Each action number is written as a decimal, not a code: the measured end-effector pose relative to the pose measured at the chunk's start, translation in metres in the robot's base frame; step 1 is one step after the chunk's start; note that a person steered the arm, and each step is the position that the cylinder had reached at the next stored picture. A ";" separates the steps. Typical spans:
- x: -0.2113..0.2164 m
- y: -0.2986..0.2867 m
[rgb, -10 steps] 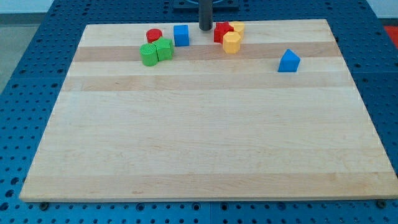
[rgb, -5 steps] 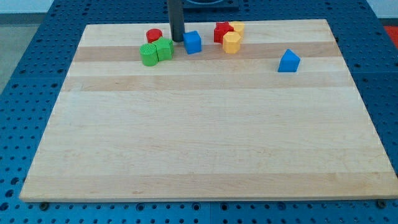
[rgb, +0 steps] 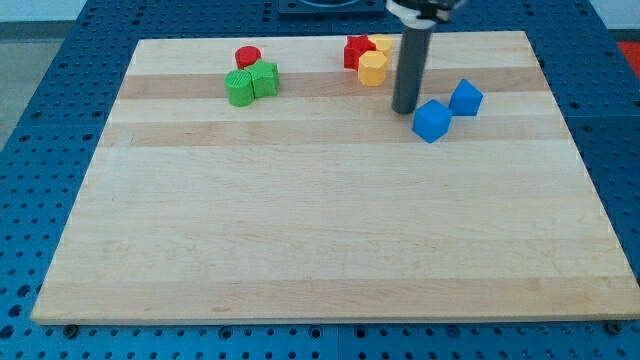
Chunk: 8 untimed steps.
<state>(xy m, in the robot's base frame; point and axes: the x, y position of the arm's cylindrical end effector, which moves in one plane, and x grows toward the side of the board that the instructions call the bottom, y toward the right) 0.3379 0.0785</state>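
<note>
At the board's two o'clock, my tip touches the blue cube from ten o'clock; the blue house-shaped block sits just beyond at two o'clock. The rod stands upright, no gripper.

My wooden table sits on a blue pegboard. On it lie a red cylinder, two green blocks, red and yellow blocks, a blue cube and a blue block.

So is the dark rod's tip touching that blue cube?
Cannot tell: in the camera view my tip sits right against the blue cube's left edge, no clear gap or contact.
</note>
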 end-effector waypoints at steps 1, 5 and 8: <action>-0.011 -0.049; -0.034 0.018; -0.146 0.070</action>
<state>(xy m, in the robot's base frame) 0.1915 0.1484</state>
